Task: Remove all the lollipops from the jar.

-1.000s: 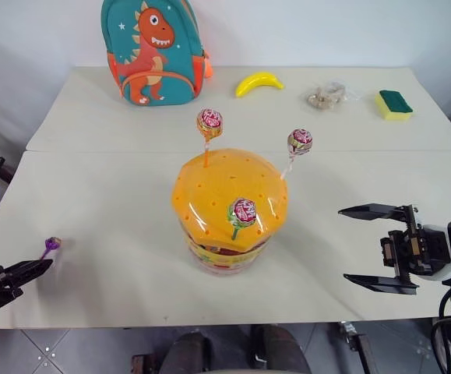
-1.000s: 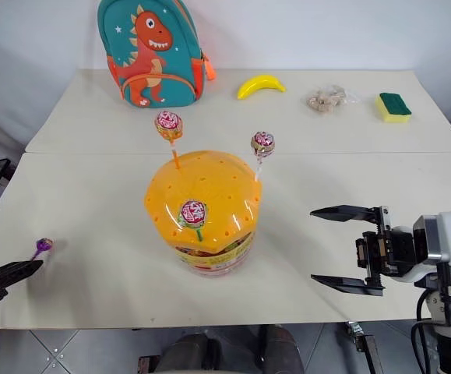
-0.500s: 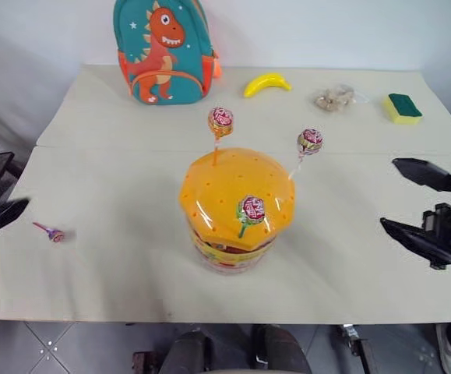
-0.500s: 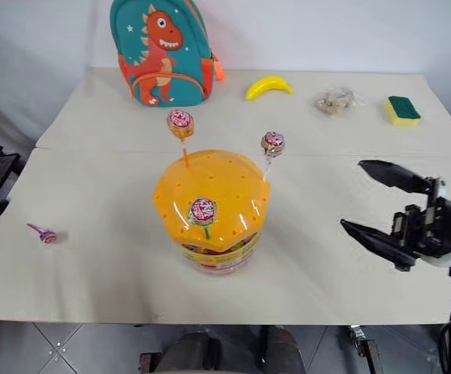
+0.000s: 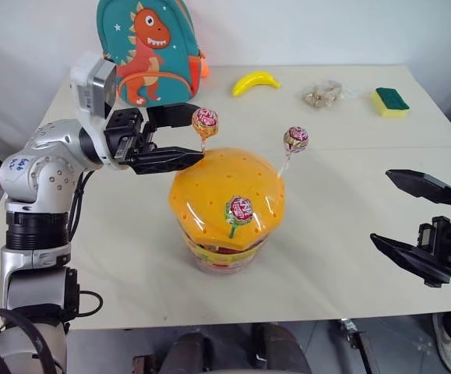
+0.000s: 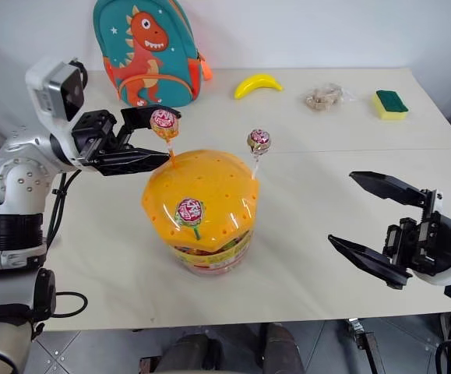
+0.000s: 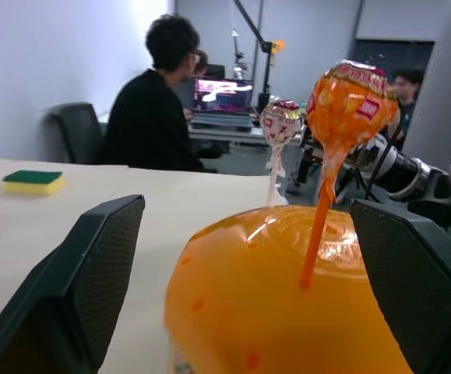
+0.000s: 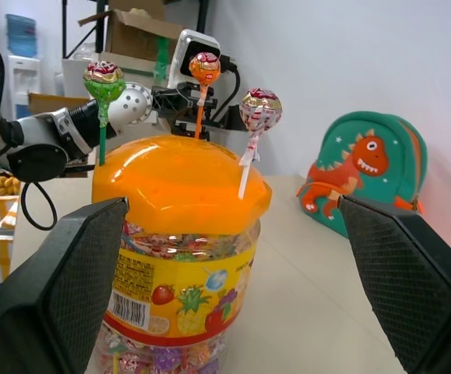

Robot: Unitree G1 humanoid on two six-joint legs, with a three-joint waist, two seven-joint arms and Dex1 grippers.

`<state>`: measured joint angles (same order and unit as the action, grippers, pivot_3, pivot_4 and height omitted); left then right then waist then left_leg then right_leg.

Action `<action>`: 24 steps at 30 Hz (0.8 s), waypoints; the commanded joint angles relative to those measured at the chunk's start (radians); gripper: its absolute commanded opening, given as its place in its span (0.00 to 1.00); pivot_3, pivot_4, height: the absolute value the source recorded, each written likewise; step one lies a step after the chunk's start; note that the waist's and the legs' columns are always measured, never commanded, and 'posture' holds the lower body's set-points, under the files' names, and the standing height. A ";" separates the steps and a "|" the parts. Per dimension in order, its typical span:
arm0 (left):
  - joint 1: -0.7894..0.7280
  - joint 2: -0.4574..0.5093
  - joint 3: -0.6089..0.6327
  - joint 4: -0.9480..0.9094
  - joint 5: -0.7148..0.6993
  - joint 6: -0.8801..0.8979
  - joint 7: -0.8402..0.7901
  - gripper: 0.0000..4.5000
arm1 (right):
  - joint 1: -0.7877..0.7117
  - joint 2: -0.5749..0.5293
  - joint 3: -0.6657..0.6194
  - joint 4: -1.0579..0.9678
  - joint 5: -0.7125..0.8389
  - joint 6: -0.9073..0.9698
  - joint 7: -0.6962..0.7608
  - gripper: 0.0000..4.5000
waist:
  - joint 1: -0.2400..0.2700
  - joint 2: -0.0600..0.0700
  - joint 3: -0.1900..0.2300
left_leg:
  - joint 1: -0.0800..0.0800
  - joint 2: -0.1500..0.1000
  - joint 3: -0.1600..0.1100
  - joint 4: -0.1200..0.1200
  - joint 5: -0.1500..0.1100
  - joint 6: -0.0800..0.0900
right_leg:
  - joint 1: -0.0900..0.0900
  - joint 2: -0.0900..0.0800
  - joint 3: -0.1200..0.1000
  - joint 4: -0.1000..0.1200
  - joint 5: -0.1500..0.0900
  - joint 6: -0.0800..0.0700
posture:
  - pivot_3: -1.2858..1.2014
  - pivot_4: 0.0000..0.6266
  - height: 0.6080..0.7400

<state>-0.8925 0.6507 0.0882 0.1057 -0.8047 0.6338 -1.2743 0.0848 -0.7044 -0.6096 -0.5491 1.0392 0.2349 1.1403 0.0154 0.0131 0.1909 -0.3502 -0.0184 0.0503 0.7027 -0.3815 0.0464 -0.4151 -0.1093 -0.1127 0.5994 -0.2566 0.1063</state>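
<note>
At frame centre of the head views the jar [image 5: 227, 210] is seen on a pale table [image 5: 116, 257], its glossy orange dome lid [image 5: 225, 191] dotted with small holes. Three lollipops are stuck in the lid: one on an orange stick [image 5: 206, 121], one on a white stick [image 5: 296, 139] and one on a green stick [image 5: 238, 210], each in a wrapper with a pink-red top. A fruit-printed label with a barcode is carried by the clear tub; no words can be read. Along the top edge a teal dinosaur backpack [image 5: 149, 51], a yellow banana [image 5: 257, 81], a clear bag [image 5: 323, 93] and a green-yellow sponge [image 5: 389, 101] are lined up. The left gripper [image 5: 180, 137] is held with fingers spread either side of the orange-stick lollipop, untouched. At lower right the right gripper [image 5: 412, 222] is spread wide, well apart from the jar.
</note>
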 commanded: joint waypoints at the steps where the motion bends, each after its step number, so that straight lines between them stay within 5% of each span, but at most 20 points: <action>1: -0.024 -0.006 -0.013 -0.002 0.006 0.010 -0.034 0.90 | 0.010 0.012 -0.018 -0.045 0.000 -0.025 -0.021 1.00 | 0.008 0.000 0.000 | 0.000 0.000 0.000 0.001 0.000 0.000 | 0.000 0.000 0.000 0.001 0.000 0.000 | 0.52 0.24 1.00; 14: -0.007 -0.038 -0.012 -0.104 -0.026 0.065 -0.026 0.01 | 0.013 0.016 -0.010 -0.024 -0.013 -0.043 -0.033 1.00 | 0.012 0.000 0.000 | -0.003 -0.001 -0.008 0.006 0.000 0.000 | 0.004 -0.001 0.004 -0.002 0.001 0.002 | 0.52 0.24 1.00; 19: 0.004 -0.049 0.036 -0.112 -0.062 0.083 0.008 0.00 | 0.006 0.020 -0.002 -0.007 -0.012 -0.044 -0.019 1.00 | 0.012 0.000 0.000 | -0.003 -0.001 -0.008 0.006 0.000 0.000 | 0.004 -0.001 0.004 -0.002 0.001 0.002 | 0.52 0.24 1.00; 24: -0.009 -0.065 0.218 -0.028 -0.104 0.081 0.229 0.00 | -0.005 0.032 0.009 0.007 0.001 -0.042 0.000 1.00 | 0.010 0.000 0.000 | -0.003 -0.001 -0.010 0.007 0.000 0.000 | 0.004 -0.002 0.003 -0.002 0.001 0.002 | 0.52 0.24 1.00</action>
<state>-0.8868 0.5790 0.2362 0.0681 -0.8826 0.7289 -1.1151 0.0885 -0.6765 -0.5934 -0.5409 1.0183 0.2130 1.1322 0.0258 0.0129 0.1910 -0.3527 -0.0189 0.0406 0.7096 -0.3815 0.0467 -0.4108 -0.1112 -0.1094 0.5972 -0.2556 0.1080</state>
